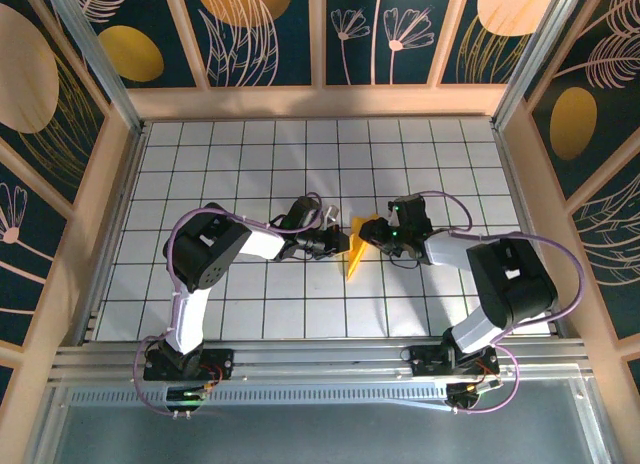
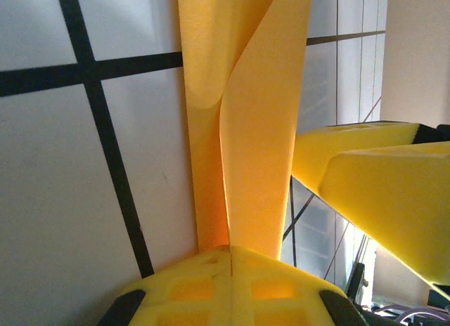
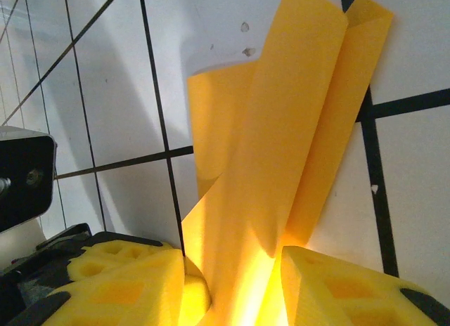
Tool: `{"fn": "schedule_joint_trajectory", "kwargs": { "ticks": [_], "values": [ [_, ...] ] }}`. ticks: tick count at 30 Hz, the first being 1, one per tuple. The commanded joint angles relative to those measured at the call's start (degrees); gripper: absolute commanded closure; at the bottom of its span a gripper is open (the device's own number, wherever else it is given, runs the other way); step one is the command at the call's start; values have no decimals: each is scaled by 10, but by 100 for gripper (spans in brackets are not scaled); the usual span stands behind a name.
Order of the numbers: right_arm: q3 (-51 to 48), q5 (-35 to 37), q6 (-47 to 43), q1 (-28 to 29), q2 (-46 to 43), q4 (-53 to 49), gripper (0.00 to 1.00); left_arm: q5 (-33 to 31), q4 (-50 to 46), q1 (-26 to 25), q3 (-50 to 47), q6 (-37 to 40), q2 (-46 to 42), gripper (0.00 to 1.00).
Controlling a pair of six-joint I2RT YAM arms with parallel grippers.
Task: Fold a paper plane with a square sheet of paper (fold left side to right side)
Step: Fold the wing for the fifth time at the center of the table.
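Top view: folded sheet of paper (image 1: 355, 250) at the middle of the table (image 1: 250, 164), between left gripper (image 1: 340, 246) and right gripper (image 1: 369, 234). Left wrist: left gripper (image 2: 230, 259) clenched on the sheet (image 2: 253, 129). Right wrist: right gripper's fingers (image 3: 337, 284) flank the sheet (image 3: 281, 129); whether they grip it cannot be told.

Paper plane (image 1: 354, 252) between left tool (image 1: 337, 245), right tool (image 1: 373, 234)
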Motion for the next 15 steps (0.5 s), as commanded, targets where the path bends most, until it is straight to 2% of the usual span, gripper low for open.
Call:
{"fn": "schedule_joint_trajectory", "kwargs": {
  "ticks": [1,3,9,15],
  "values": [
    [7,12,-18,-9,-20,-25,59,-67,-58,2,-6,27,31,100],
    [9,11,-21,-11,-27,-31,61,-66,-58,2,10,28,32,100],
    [36,-5,-29,-10,-23,-46,78,-68,-61,2,12,29,33,100],
    [57,-15,-29,-3,12,-37,90,-69,-63,2,13,29,33,100]
  ]
}}
